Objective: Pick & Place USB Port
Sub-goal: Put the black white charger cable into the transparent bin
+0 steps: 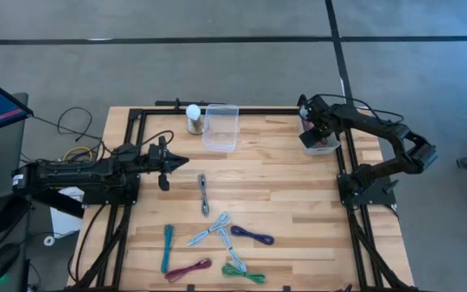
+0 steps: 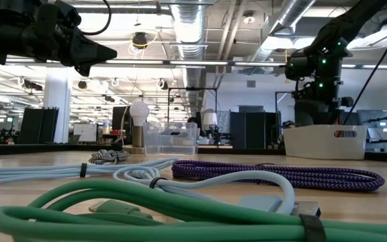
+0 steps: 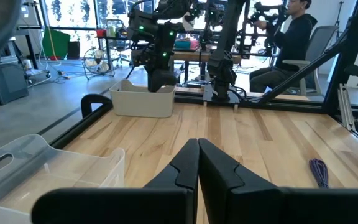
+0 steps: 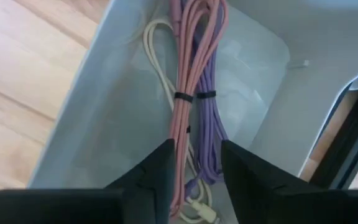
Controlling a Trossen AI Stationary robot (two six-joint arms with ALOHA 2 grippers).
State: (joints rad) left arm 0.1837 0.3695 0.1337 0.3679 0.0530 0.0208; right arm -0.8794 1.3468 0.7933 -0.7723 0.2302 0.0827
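Note:
Several coiled USB cables lie on the wooden table's near half: grey [image 1: 203,195], pale blue [image 1: 209,229], purple [image 1: 252,236], teal [image 1: 168,247], magenta [image 1: 188,269] and green [image 1: 243,272]. My right gripper [image 4: 196,149] points steeply down into the white bin [image 1: 327,147] at the far right, open. A pink cable bundle [image 4: 190,68], a purple one [image 4: 209,124] and a cream one [image 4: 157,68] lie on the bin's floor. The pink bundle runs between the two fingers. My left gripper [image 3: 197,146] hovers level over the table's left side, shut and empty.
A clear plastic box [image 1: 220,127] and a light bulb on a stand [image 1: 193,118] are at the far edge. A black frame [image 1: 133,138] rims the table. Bare wood lies between the clear box and the white bin. A person sits in the room beyond [image 3: 291,37].

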